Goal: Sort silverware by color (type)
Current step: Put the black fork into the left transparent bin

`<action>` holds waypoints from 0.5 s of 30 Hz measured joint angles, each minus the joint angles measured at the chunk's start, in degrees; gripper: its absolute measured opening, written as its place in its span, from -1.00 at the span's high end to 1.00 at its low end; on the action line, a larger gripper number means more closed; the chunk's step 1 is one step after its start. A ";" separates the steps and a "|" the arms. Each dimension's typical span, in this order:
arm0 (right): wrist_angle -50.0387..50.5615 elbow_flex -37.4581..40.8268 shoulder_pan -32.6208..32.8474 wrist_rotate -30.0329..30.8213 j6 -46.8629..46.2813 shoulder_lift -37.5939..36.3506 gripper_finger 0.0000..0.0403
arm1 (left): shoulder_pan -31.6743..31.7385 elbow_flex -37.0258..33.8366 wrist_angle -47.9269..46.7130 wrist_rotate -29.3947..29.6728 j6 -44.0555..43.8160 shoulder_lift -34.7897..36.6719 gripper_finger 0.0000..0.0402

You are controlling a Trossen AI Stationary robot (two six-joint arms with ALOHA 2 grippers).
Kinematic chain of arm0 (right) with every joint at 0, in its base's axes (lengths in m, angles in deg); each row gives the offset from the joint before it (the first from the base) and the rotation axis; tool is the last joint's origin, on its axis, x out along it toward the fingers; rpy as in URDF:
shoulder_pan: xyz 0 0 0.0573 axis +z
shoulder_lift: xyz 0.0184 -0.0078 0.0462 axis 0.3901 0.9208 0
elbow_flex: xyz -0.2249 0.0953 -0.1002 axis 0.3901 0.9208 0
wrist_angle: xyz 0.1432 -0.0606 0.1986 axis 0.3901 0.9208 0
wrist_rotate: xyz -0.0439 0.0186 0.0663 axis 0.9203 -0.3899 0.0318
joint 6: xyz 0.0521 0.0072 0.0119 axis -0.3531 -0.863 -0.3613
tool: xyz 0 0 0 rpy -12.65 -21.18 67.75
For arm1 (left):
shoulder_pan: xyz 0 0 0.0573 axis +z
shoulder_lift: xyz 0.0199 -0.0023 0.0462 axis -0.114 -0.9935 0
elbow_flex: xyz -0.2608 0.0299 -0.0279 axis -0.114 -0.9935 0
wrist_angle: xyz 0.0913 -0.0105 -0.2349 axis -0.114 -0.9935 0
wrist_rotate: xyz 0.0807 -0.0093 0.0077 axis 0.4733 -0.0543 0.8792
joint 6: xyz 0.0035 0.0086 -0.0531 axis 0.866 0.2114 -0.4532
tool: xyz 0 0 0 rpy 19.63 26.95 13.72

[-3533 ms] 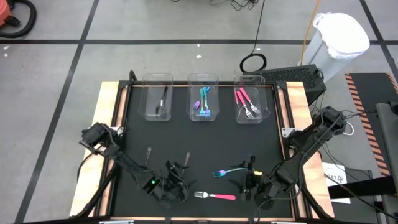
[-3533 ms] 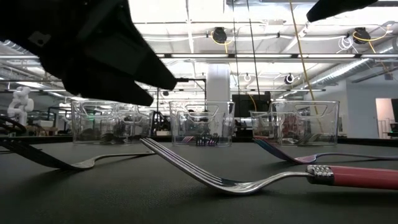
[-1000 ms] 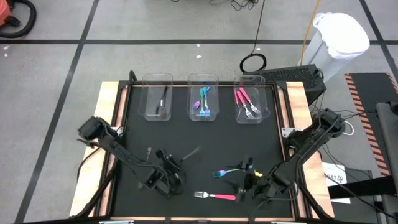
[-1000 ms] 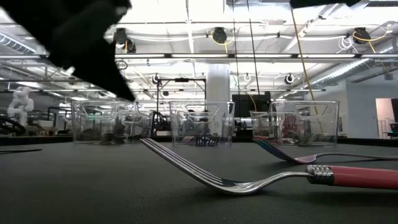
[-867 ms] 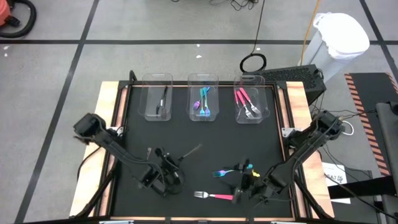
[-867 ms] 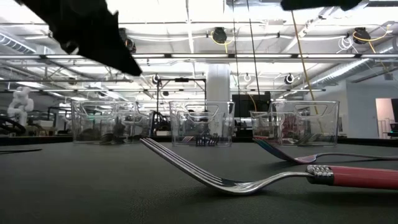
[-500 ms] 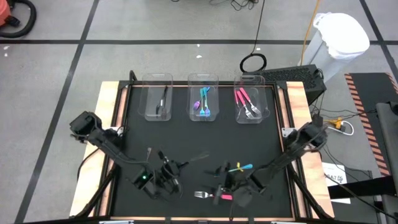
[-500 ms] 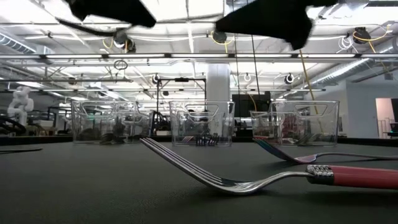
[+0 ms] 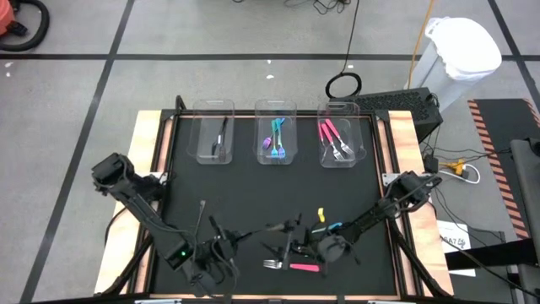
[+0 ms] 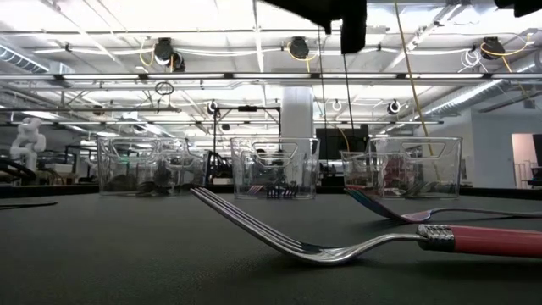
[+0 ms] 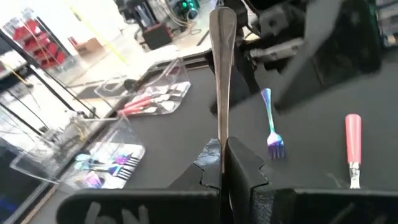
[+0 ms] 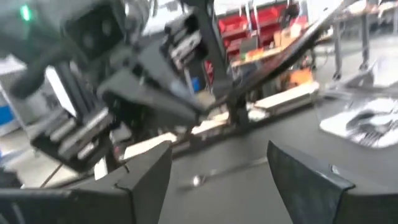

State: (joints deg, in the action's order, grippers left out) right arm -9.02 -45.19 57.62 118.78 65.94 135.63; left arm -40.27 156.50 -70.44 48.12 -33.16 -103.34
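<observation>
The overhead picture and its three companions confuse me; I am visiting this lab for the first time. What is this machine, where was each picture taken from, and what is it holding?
It is a robot with two dark jointed arms working at a black-topped table. One picture looks straight down, one looks level across the tabletop, and two come from cameras on the wrists. The left hand is shut on a dark grey metal fork, held above the table. The right hand is open and empty, close by. A pink-handled fork and a blue-teal fork lie loose on the table. Three clear plastic bins at the far edge hold forks sorted by colour.
</observation>
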 joint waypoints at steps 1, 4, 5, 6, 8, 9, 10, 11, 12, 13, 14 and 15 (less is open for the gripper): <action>-1.99 0.00 0.06 0.28 1.42 0.00 -0.28 | -0.43 0.00 -0.60 0.60 0.00 0.00 0.98; -6.08 0.00 0.19 1.10 3.95 -0.02 -0.28 | -1.38 0.00 -2.00 1.64 -0.04 0.00 0.98; -7.02 0.00 0.19 1.12 4.47 -0.02 -0.28 | -1.53 0.02 -2.47 2.12 -0.15 0.00 0.98; -7.72 0.00 0.19 1.12 4.96 -0.02 -0.28 | -1.72 0.02 -2.88 2.76 -0.15 0.00 0.98; -8.68 0.00 0.11 1.18 5.28 -0.02 -0.28 | -1.97 0.02 -3.31 3.34 -0.44 0.00 0.98; -8.89 0.00 0.04 1.17 5.31 -0.02 -0.28 | -2.01 0.02 -3.33 3.46 -0.43 0.00 0.98; -9.16 0.00 -0.04 1.12 5.31 -0.02 -0.28 | -2.05 0.02 -3.34 3.44 -0.44 0.00 0.98; -9.41 0.00 -0.09 1.05 5.31 -0.02 -0.28 | -2.07 0.02 -3.40 3.44 -0.44 0.00 0.98; -9.96 0.00 -0.10 1.05 5.39 0.00 -0.28 | -2.09 0.02 -3.53 3.44 -0.44 0.00 0.98; -10.64 0.00 -0.10 1.05 5.79 0.00 -0.28 | -2.11 0.02 -3.58 3.44 -0.42 0.00 0.98; -11.45 0.00 -0.10 1.05 6.23 0.00 -0.28 | -2.09 0.02 -3.64 3.43 -0.38 0.00 0.98; -12.30 0.00 -0.10 1.05 6.77 0.00 -0.28 | -2.09 0.02 -3.84 3.42 -0.37 0.00 0.98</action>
State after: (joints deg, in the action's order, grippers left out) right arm -21.32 -45.19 57.52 119.83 72.71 135.63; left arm -42.36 156.53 -74.29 51.54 -33.53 -103.34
